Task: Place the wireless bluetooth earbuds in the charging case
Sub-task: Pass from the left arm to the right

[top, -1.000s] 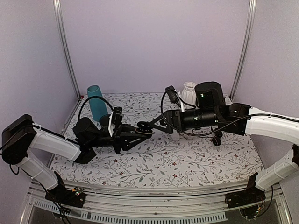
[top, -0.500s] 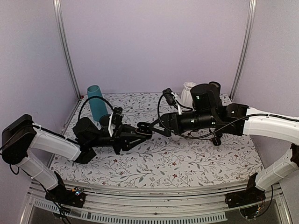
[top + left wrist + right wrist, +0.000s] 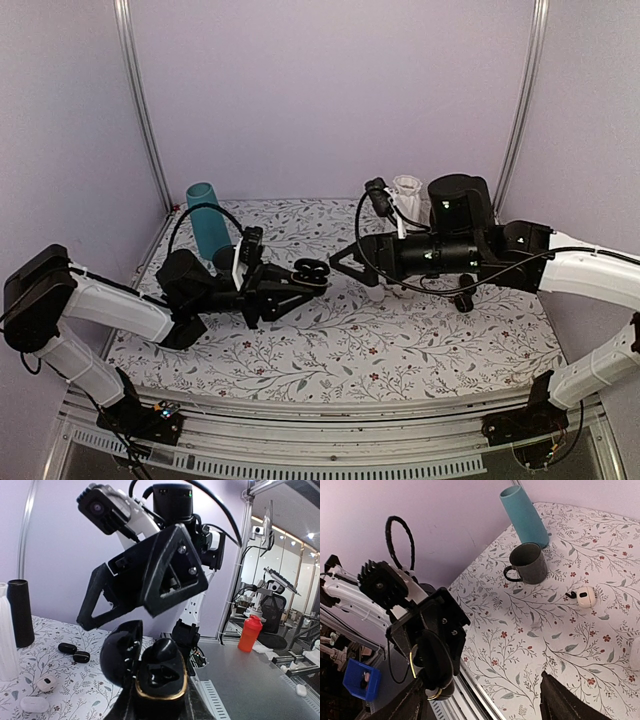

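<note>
Glossy black and pebble-shaped, the small charging case [image 3: 159, 676] stands with its hinged lid [image 3: 121, 652] swung fully back to one side. A thin gold band runs round the rim of the lower half. Inside are dark moulded wells, but whether anything sits in them cannot be told.

The left pincer [image 3: 298, 282] is closed tight on the lower half of the case and holds it off the flower-printed table cloth [image 3: 400, 350], mouth turned towards the other arm. The right pincer [image 3: 343, 262] hangs just beside and slightly above the case, apart from it. Its two black triangular fingers [image 3: 172, 570] are spread wide, with nothing between them and nothing touched.

Two tiny black bean-shaped earbuds [image 3: 74, 652] lie side by side on the cloth, well apart from both pincers, low and to the left of the held case in the left wrist view. Nearer that camera and lower lie two white rounded pieces [image 3: 40, 694]. A tall black cylinder [image 3: 20, 612] stands behind the earbuds.

From the right wrist, a grey mug [image 3: 527, 562] and a teal tumbler [image 3: 524, 515] stand on the cloth beyond the left pincer. A small white rounded case [image 3: 585, 597] lies between that mug and the right pincer's far finger.
</note>
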Action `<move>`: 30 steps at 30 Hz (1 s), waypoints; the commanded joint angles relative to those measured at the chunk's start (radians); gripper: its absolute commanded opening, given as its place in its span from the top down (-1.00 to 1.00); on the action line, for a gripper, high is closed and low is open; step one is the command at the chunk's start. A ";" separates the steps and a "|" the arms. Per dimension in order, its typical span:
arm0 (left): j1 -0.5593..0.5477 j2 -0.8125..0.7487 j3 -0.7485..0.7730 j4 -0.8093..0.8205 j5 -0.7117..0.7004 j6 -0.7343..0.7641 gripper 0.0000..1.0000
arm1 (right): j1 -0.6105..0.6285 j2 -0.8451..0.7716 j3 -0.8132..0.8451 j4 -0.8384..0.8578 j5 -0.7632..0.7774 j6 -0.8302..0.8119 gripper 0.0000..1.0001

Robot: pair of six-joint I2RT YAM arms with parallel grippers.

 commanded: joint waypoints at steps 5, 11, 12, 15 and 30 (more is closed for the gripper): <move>-0.017 -0.047 0.000 0.029 -0.066 0.059 1.00 | -0.014 -0.080 -0.196 0.364 -0.129 0.242 -0.50; -0.029 -0.050 0.013 0.004 -0.074 0.087 1.00 | -0.017 -0.041 -0.220 0.464 -0.166 0.326 -0.40; -0.031 -0.050 0.013 0.002 -0.077 0.092 1.00 | -0.016 -0.035 -0.223 0.471 -0.171 0.328 -0.38; -0.037 -0.054 0.013 -0.010 -0.083 0.103 1.00 | -0.017 -0.017 -0.239 0.543 -0.211 0.358 -0.34; -0.055 -0.066 0.019 -0.035 -0.073 0.126 1.00 | -0.016 0.029 -0.280 0.677 -0.229 0.438 -0.08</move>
